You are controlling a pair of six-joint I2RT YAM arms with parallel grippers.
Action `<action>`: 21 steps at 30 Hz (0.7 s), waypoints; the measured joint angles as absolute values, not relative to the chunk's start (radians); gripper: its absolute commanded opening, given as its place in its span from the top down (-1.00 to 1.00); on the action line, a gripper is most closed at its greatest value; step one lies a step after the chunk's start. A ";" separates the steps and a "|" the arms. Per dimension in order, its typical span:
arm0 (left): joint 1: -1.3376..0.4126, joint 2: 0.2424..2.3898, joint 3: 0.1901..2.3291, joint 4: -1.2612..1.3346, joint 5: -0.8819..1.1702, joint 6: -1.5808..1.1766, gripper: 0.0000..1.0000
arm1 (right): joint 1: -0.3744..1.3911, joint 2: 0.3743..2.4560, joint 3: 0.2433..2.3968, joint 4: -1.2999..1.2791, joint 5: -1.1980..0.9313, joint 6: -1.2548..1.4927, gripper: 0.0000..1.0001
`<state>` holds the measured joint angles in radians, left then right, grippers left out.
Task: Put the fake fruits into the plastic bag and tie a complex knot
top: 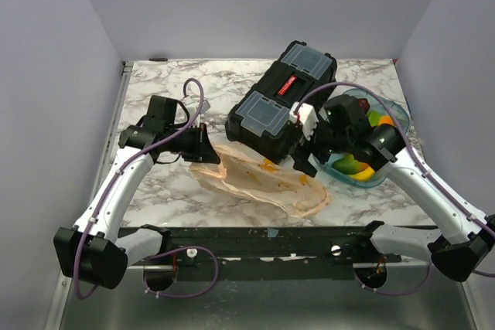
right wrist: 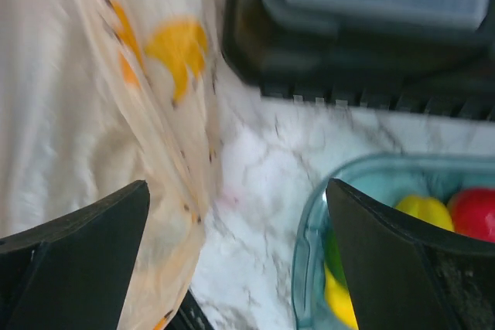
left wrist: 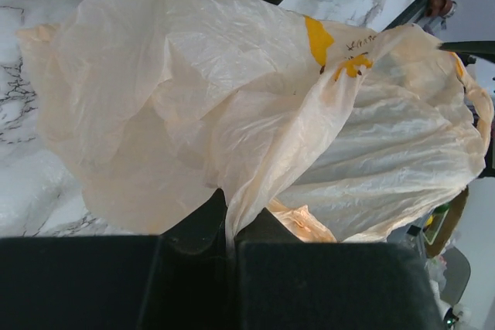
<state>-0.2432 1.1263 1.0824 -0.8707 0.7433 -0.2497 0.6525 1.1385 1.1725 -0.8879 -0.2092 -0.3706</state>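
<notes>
The peach plastic bag [top: 263, 179] is held up by my left gripper over the marble table in front of the black toolbox. My left gripper [top: 203, 147] is shut on the bag's left edge; in the left wrist view a fold of the bag [left wrist: 255, 113] runs down between my closed fingers [left wrist: 203, 222]. My right gripper [top: 308, 158] is open and empty, between the bag's right end [right wrist: 93, 113] and the blue tray. The fake fruits [top: 370, 144] lie in that tray: a yellow one [right wrist: 421, 210], a red one [right wrist: 473, 214], green and orange ones. No knot shows.
The black toolbox [top: 282, 98] with clear-lidded compartments stands diagonally behind the bag and shows at the top of the right wrist view [right wrist: 356, 28]. The translucent blue oval tray [top: 390, 113] sits at the right, its rim [right wrist: 309, 222] close to my right finger.
</notes>
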 measured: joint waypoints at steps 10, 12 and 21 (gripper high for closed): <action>-0.275 1.151 1.082 -0.869 0.714 -0.233 1.00 | 0.576 1.196 1.427 -0.895 -0.324 -0.234 -0.93; -0.275 1.151 1.082 -0.869 0.710 -0.233 1.00 | 0.451 1.229 1.427 -0.919 -0.345 -0.232 -0.88; -0.275 1.171 1.084 -0.861 0.709 -0.233 1.00 | 0.007 1.325 1.271 -1.054 -0.355 -0.459 -0.79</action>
<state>-0.2752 1.1709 1.0840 -0.8612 0.7086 -0.2325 0.0067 1.3251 1.2709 -1.0538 -0.3550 -0.4591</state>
